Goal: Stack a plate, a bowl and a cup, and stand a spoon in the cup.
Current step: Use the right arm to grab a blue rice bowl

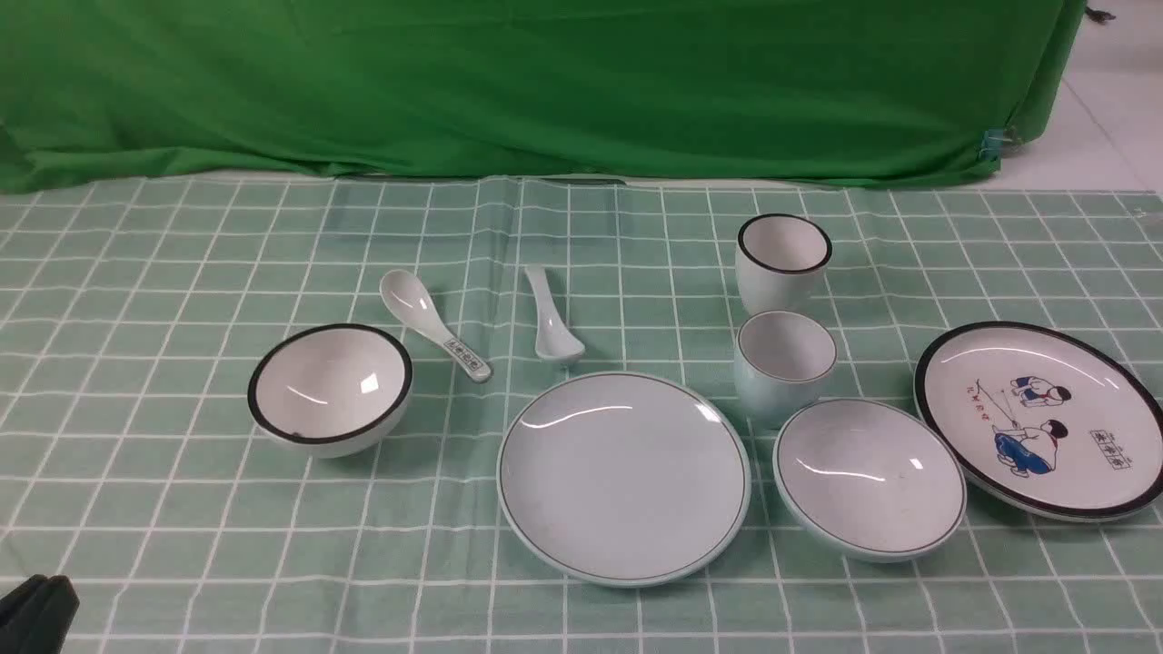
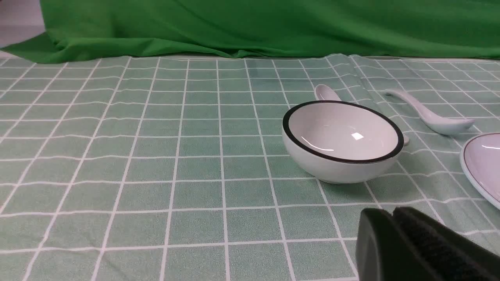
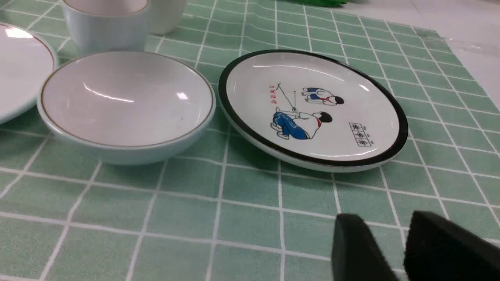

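Only the front view takes in the whole set. Plate point(image 1: 623, 477) sits lower centre of frame. Bowl point(image 1: 869, 477) is just right of it, and cup point(image 1: 784, 363) stands upright just behind the bowl's far rim. Spoon point(image 1: 550, 318) lies on the cloth just beyond the plate's far edge. Nothing stacked yet.

Left gripper point(image 1: 36, 609) is only a dark tip in the lower left corner there. The left wrist view shows its pads point(image 2: 429, 242) pressed together with nothing between. Right gripper point(image 3: 384, 222) shows only in the right wrist view: pads apart, bare cloth in the gap, holding nothing, near the cartoon plate point(image 3: 312, 109) (front view puts that plate at far right).

Spoon's long axis runs near-vertical in the front frame, leaning slightly. Handle end points up and away; scoop end points down toward the plate.

Surface is a pale green tablecloth point(image 1: 182, 509) with a white grid, creased near centre. Green drape point(image 1: 545, 82) hangs across the back; pale floor point(image 1: 1118, 109) shows at upper right.
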